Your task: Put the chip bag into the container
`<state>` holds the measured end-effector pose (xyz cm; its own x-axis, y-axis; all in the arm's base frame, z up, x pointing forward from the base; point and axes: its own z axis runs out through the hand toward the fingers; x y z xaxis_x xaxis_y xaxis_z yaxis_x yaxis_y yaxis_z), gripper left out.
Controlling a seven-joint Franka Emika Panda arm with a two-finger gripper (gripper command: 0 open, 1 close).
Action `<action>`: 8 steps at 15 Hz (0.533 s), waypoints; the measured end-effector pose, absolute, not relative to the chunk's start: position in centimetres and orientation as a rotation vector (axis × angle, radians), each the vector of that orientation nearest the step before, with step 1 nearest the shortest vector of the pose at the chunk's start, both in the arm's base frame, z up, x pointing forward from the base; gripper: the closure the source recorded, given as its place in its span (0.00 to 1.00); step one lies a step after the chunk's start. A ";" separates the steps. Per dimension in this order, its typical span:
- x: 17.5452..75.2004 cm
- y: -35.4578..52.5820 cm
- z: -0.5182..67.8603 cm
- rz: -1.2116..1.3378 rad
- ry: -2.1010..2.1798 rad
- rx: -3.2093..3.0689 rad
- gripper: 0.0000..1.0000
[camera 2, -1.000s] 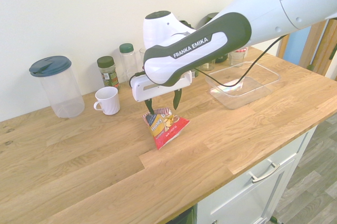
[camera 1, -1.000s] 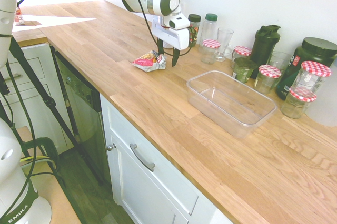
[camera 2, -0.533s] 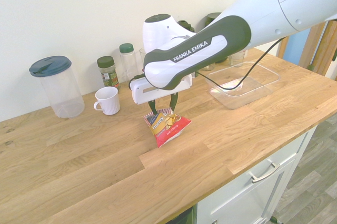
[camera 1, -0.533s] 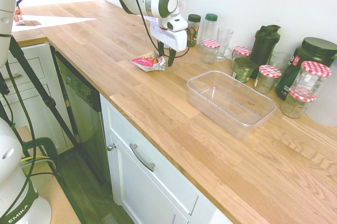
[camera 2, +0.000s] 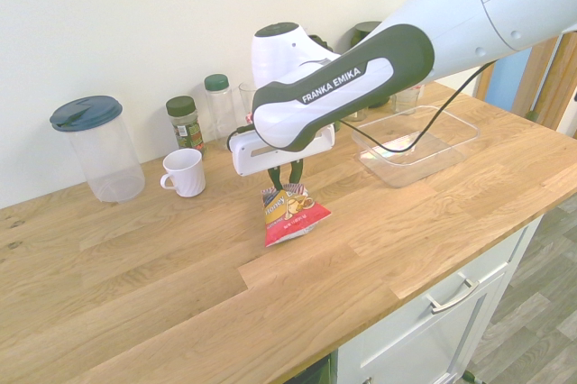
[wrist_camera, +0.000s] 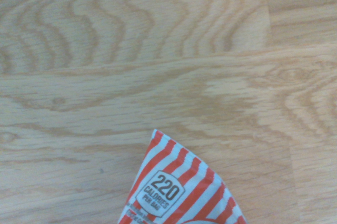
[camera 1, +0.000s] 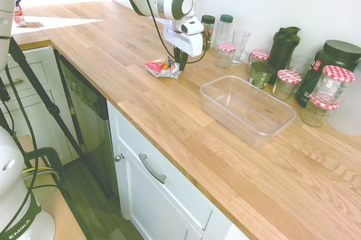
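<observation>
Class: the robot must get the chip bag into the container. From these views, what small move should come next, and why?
Probably finish closing the fingers before lifting. The hand has its fingers closing on the chip bag's upper end, its lower end resting on the counter. The container sits apart along the counter, so the bag must clear its rim.

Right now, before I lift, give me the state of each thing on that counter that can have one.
gripper: pointing down, fingers closing on the chip bag's top edge
chip bag: not yet pinched, lower end on the countertop
container: empty, no lid, upright
white mug: upright
clear canister: blue lid on
checked-lid jars: lids on
spice jars: capped
</observation>
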<state>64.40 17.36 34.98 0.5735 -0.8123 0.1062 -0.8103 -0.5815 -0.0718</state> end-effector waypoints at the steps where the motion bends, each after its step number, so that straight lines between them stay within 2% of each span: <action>1: 64.3 17.3 35.1 -0.199 1.428 -2.774 1.00; 8: 62.0 18.2 37.8 -0.211 1.379 -2.758 1.00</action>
